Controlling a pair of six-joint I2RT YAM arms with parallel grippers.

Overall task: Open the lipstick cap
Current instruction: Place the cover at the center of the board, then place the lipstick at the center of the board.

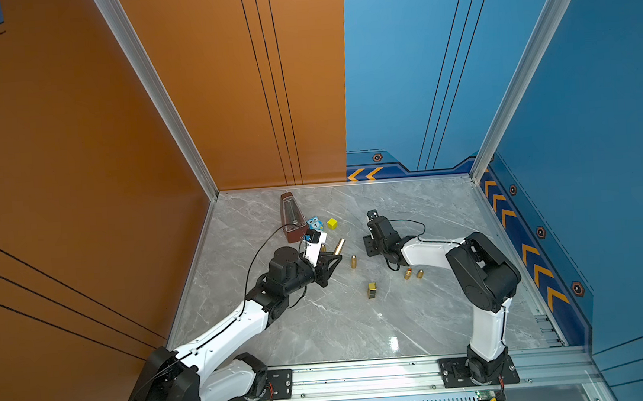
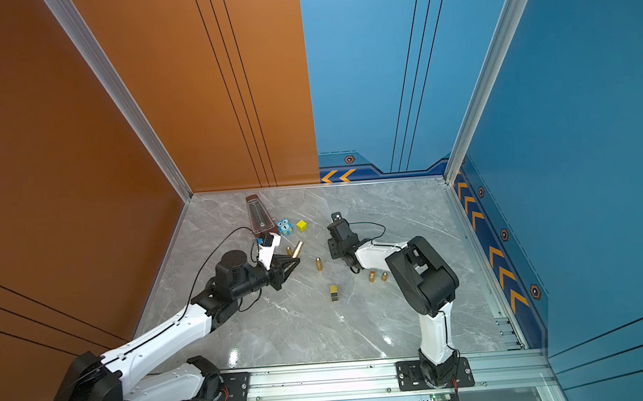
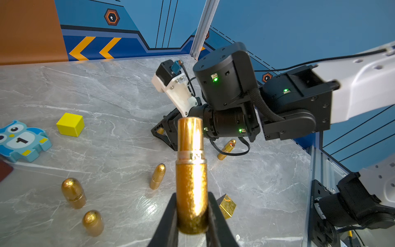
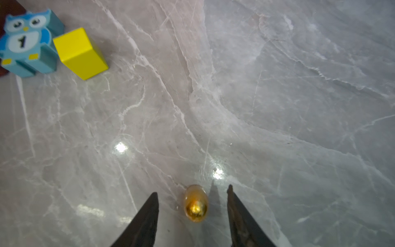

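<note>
My left gripper (image 3: 192,196) is shut on the textured gold base of the lipstick (image 3: 191,177), whose smooth inner gold tube points toward the right arm, uncapped. Both top views show that lipstick (image 1: 339,246) (image 2: 297,249) sticking out of the left gripper (image 1: 333,255) (image 2: 292,258) above the table. In the right wrist view, the rounded gold cap (image 4: 195,203) stands on the marble between the spread fingers of my right gripper (image 4: 192,190), touching neither. The right gripper (image 1: 370,249) points down at the table and hides the cap in both top views.
A brown metronome (image 1: 290,219), a blue owl block (image 1: 315,223) and a yellow cube (image 1: 332,223) stand at the back. Other gold lipsticks are scattered about: one upright (image 1: 353,261), a square one (image 1: 372,290), and two by the right arm (image 1: 407,273) (image 1: 420,274).
</note>
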